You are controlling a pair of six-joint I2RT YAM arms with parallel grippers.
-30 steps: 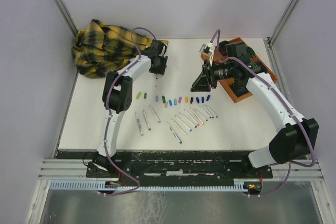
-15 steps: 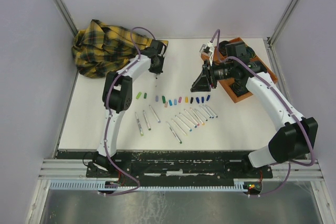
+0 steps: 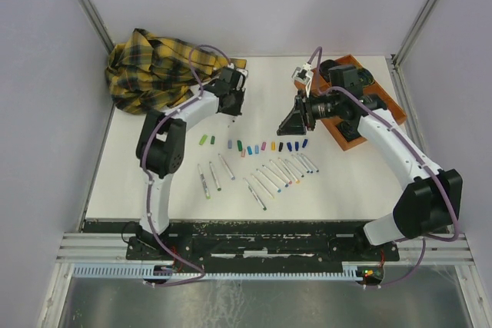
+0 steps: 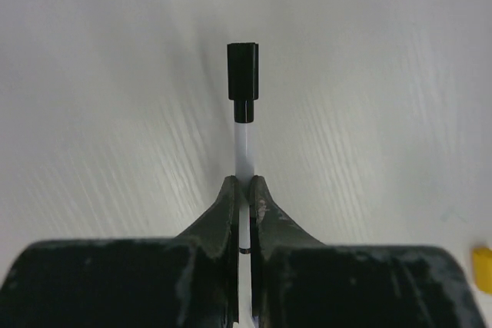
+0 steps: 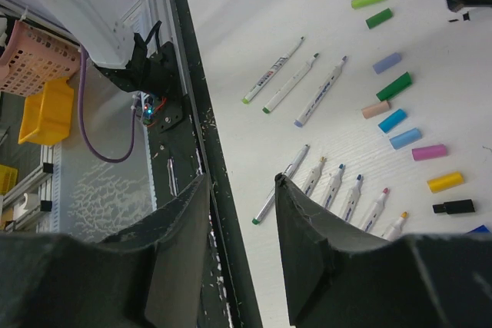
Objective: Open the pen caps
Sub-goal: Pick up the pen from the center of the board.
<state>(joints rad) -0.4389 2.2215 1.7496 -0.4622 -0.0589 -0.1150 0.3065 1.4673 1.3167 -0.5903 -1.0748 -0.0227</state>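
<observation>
**A:** What takes up the most room?

**B:** The white table (image 3: 346, 182). A yellow plaid cloth (image 3: 154, 67) is heaped at its far left corner, and an orange tray (image 3: 344, 141) sits at the far right.

**A:** And the arms?

**B:** The left gripper (image 3: 231, 101) hangs over the far middle of the table, beside the cloth. Its jaws are pinched tight on a white pen barrel (image 4: 244, 144). The right gripper (image 3: 296, 120) hovers just left of the tray, jaws partly apart with nothing between them.

**A:** Where are the other pens?

**B:** The uncapped pens (image 3: 226, 167) lie slanted in a loose line across the near middle of the table.

**A:** And the pen caps?

**B:** The pen caps (image 3: 264, 146) form a coloured row just beyond those pens, between the two grippers. A black cap (image 4: 243, 82) sits on the end of the held barrel.
</observation>
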